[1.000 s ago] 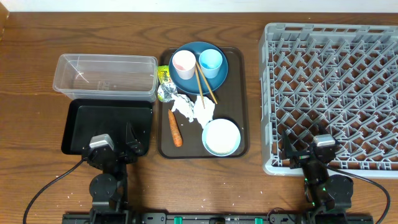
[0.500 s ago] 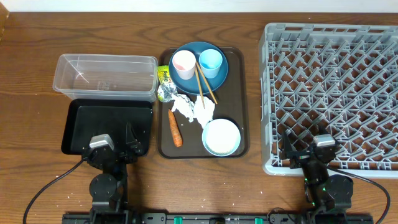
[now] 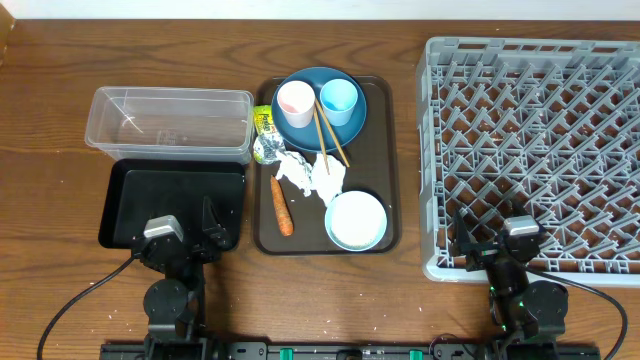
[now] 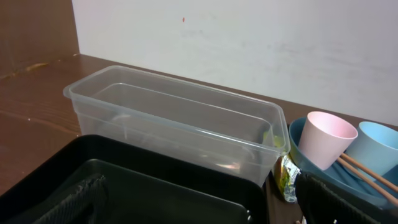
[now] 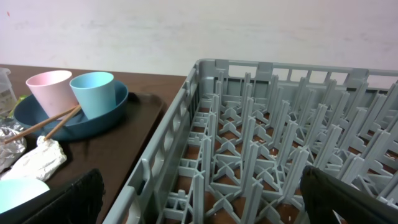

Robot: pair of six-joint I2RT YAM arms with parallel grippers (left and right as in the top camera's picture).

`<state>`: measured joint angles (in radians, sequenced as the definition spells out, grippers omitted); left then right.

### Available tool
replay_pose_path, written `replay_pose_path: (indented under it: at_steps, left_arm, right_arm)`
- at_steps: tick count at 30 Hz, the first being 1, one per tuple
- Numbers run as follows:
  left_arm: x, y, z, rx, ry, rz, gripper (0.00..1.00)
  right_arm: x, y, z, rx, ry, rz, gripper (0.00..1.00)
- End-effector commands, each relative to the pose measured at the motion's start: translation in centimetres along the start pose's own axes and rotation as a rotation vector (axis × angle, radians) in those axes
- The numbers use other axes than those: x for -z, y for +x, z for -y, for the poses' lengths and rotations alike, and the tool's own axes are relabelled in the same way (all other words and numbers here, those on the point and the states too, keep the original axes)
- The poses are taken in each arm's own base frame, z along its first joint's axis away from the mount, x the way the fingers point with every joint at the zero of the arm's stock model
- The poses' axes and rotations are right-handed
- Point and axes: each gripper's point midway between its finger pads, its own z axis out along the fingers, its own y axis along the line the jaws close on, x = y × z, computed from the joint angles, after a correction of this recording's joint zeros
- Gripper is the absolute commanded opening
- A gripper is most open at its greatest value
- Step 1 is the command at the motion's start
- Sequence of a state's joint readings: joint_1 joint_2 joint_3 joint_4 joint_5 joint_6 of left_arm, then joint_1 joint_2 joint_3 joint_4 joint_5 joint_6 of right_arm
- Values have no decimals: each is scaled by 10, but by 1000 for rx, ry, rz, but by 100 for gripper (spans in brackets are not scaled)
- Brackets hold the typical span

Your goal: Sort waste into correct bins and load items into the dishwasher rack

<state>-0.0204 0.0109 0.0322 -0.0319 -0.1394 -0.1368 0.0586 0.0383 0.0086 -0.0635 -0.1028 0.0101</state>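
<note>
Nothing has been sorted yet, as we judge it: everything to be handled sits on the brown serving tray (image 3: pixel 388 170) in the middle of the desk (image 3: pixel 60 60), with the bins off its left edge and the dishwasher rack (image 3: pixel 540 150) off its right, so each arm has its own drop point close by.

The left claw (image 3: pixel 187 236) is released, its jaws spread wide with nothing between them, at the near edge of the black tray (image 3: pixel 130 195). The right claw (image 3: pixel 490 247) is equally spread and empty at the rack's near-left corner.

Both bins are empty: the clear tub (image 3: pixel 170 92) lies toward the far edge, touching the black tray in front of it. The rack's pegs carry nothing.

At the serving tray's far end, the blue plate (image 3: pixel 310 78) holds the pink cup (image 3: pixel 294 99) and the light blue cup (image 3: pixel 338 97), both upright, with the chopsticks (image 3: pixel 330 138) leaning over its near rim. The white bowl (image 3: pixel 355 220) sits at the near right corner. Along the left side lie the yellow-green wrapper (image 3: pixel 265 122), the foil (image 3: pixel 270 150), the white paper (image 3: pixel 326 180) and the carrot (image 3: pixel 282 207). We cannot make out any rice grains.
</note>
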Motion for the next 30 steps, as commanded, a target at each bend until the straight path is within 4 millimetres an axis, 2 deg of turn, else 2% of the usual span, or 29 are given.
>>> replay_pose_path:
  at_steps: [1,4,7,10,13,16,21,24,27,30]
  left_arm:
    - [-1,13,11,76,71,-34,98]
    - [1,18,26,110,159,-67,98]
    - [2,3,36,163,215,-14,98]
    - [12,-15,64,165,378,27,98]
    - [20,-33,74,188,436,42,98]
    - [29,-61,80,196,448,49,98]
    - [47,-128,91,191,445,28,98]
    - [51,-162,101,158,450,-26,98]
    - [46,-190,108,152,409,-181,98]
    - [41,-209,113,132,355,-376,98]
  right_arm:
    - [0,0,-1,12,-4,2,99]
    - [0,0,-1,12,-4,3,99]
    - [0,0,-1,12,-5,2,99]
    - [0,0,-1,12,-5,2,99]
    - [0,0,-1,12,-5,2,99]
    - [0,0,-1,12,-5,2,99]
    - [0,0,-1,12,-5,2,99]
    - [0,0,-1,12,-4,2,99]
    - [0,0,-1,12,-4,2,99]
    - [0,0,-1,12,-5,2,99]
